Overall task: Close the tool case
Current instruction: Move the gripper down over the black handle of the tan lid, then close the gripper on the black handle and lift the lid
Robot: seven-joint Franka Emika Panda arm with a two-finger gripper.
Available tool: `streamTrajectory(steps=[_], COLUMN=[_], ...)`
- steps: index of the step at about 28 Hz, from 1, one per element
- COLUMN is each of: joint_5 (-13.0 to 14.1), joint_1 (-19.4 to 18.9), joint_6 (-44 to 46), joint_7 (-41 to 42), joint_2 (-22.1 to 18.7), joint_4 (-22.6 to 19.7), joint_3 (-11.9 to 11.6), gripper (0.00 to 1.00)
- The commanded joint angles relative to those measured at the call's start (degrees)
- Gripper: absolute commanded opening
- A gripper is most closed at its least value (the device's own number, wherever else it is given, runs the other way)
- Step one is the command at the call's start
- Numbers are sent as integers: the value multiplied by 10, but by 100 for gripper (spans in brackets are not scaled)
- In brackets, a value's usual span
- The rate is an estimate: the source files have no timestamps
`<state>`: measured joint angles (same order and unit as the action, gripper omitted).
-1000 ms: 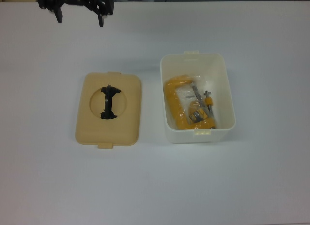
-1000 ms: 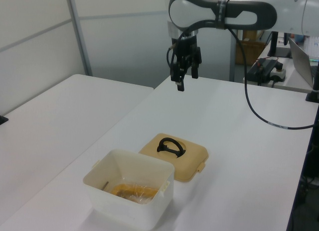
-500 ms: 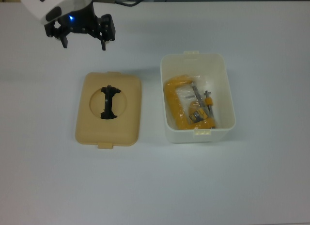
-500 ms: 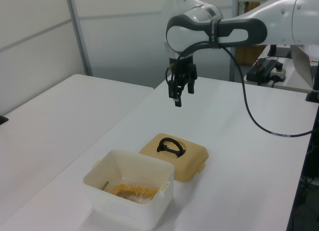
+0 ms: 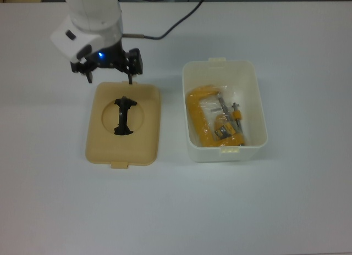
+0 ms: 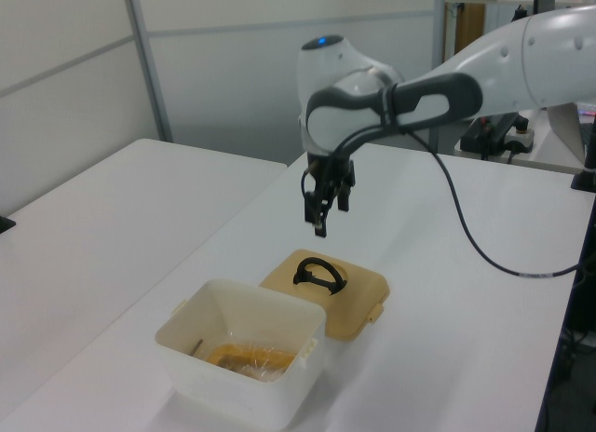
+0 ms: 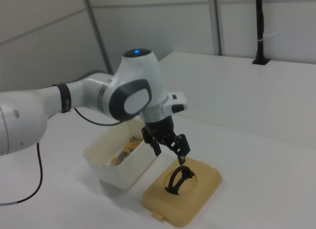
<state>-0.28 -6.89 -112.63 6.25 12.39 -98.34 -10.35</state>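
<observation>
The tool case is in two parts on the white table. Its white box (image 5: 224, 64) (image 6: 244, 371) (image 7: 120, 173) stands open at the top view's right, with a yellow C-clamp (image 5: 199, 118) (image 6: 244, 357) (image 7: 126, 148) inside. Its tan lid (image 5: 144, 146) (image 6: 361, 298) (image 7: 198, 193) lies flat to the top view's left of the box, black handle (image 5: 124, 116) (image 6: 319, 274) (image 7: 178, 180) standing up in the round recess. My gripper (image 5: 110, 79) (image 6: 317, 225) (image 7: 170, 156) hangs open and empty above the lid's far edge, pointing down, clear of the handle.
A black cable (image 6: 466, 236) trails from the arm across the table at the left view's right. A second white table (image 6: 84, 236) stands right against the first at the left view's left. Electronics (image 6: 498, 129) sit behind the arm.
The gripper has come down and moved from the top view's upper edge toward the lid, ending over its far edge. It stays open. Lid and box have not moved.
</observation>
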Motion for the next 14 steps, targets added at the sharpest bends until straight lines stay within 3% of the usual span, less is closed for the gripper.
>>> streamTrajectory(steps=[1, 14], joint_5=[12, 7], joint_1=[-6, -2], joint_6=[-44, -92], joint_7=[-14, -33], joint_2=[18, 72], joint_4=[-15, -16], joint_3=[10, 23], gripper=[100, 100])
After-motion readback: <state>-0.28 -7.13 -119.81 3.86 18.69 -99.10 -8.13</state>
